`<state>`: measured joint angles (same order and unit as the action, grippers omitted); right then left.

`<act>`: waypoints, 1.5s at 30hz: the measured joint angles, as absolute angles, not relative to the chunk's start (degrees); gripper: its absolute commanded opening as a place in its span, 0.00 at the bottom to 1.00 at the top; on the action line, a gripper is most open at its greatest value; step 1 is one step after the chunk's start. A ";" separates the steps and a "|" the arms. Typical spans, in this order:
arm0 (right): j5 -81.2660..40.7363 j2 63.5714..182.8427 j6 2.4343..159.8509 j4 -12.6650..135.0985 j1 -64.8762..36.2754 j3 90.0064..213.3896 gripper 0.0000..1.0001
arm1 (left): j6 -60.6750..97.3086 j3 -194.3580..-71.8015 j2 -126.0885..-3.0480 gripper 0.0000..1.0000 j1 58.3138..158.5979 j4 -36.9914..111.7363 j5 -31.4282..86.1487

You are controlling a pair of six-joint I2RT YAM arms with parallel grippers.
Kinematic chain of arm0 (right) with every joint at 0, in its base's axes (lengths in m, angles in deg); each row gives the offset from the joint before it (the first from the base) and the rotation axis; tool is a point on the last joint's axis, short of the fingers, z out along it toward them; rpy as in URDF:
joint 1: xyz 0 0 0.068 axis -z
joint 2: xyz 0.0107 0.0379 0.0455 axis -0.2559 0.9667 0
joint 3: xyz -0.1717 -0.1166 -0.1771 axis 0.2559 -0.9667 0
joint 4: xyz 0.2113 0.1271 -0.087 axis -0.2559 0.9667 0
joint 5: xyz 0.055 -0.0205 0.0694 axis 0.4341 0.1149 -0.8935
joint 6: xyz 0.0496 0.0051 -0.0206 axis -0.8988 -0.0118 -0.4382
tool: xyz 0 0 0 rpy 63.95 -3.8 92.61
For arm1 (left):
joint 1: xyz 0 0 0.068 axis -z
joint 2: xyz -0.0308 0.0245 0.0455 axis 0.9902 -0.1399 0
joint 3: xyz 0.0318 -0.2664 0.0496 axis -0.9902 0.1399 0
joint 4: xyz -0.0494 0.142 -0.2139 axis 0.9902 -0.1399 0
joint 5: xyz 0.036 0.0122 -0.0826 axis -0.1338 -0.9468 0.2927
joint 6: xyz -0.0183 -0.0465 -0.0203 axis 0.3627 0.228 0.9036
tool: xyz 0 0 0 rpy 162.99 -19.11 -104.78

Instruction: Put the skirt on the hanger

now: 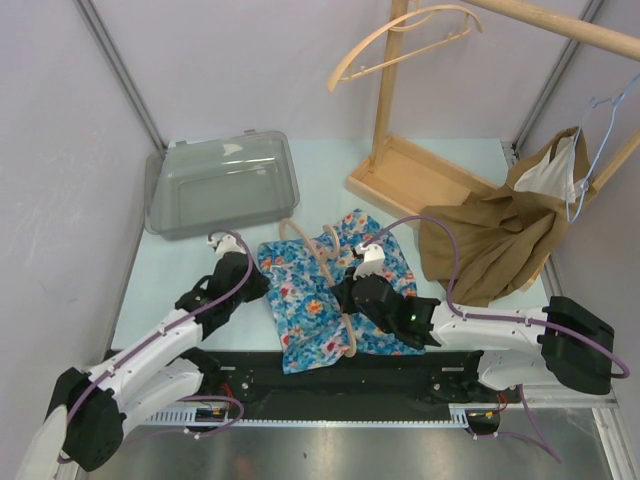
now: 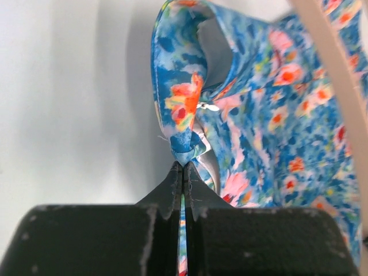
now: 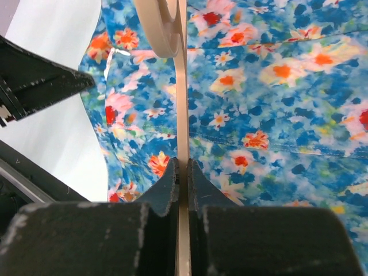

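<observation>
Left gripper [image 2: 183,167], you're clamped right down on a bunched fold at the skirt's [image 2: 276,126] edge. Right gripper [image 3: 183,164], pinched just as tight on the hanger's [image 3: 181,115] thin wooden bar, which lies across the cloth. Skirt's spread flat on the table [image 1: 330,170] between your arms. So by my read: both grips made, early days. Nothing's draped or threaded over that hanger yet; getting the cloth onto it is all ahead of you.

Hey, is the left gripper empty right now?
No, the left gripper is pinched shut on a bunched edge of the floral skirt in its wrist view.
</observation>
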<state>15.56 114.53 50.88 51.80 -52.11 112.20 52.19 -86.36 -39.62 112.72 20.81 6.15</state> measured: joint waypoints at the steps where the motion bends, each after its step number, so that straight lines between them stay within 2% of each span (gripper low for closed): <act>1: 15.56 114.53 50.86 51.82 -52.11 112.20 0.00 | 52.21 -85.88 -39.27 0.00 112.72 20.24 5.89; 15: 17.53 113.83 50.16 53.94 -52.07 112.20 0.00 | 54.37 -84.09 -31.93 0.00 112.02 11.70 1.23; 23: 19.47 108.54 50.09 58.45 -53.44 111.29 0.00 | 54.40 -84.09 -33.13 0.00 111.39 10.73 1.19; 37: 22.53 107.80 51.62 62.14 -57.38 110.67 0.00 | 53.37 -84.61 -36.97 0.00 110.29 10.80 1.32; 38: 22.69 107.53 51.88 62.34 -57.53 110.59 0.00 | 53.15 -84.81 -37.35 0.02 110.23 10.82 1.30; 40: 22.99 107.03 52.39 62.82 -57.97 110.57 0.00 | 52.76 -85.16 -37.96 0.13 110.08 10.89 1.45; 41: 23.10 106.75 52.67 63.04 -58.25 110.57 0.00 | 52.58 -85.49 -38.39 0.29 109.99 10.93 1.62; 43: 23.36 106.16 53.28 63.58 -58.82 110.57 0.00 | 52.39 -85.82 -38.83 0.47 109.88 11.13 1.78; 44: 23.60 105.83 53.61 63.80 -59.17 110.57 0.00 | 51.77 -85.93 -38.92 0.62 109.83 11.17 1.82; 45: 23.82 105.54 53.87 64.02 -59.48 110.57 0.00 | 51.69 -86.06 -38.94 0.68 109.77 11.22 1.93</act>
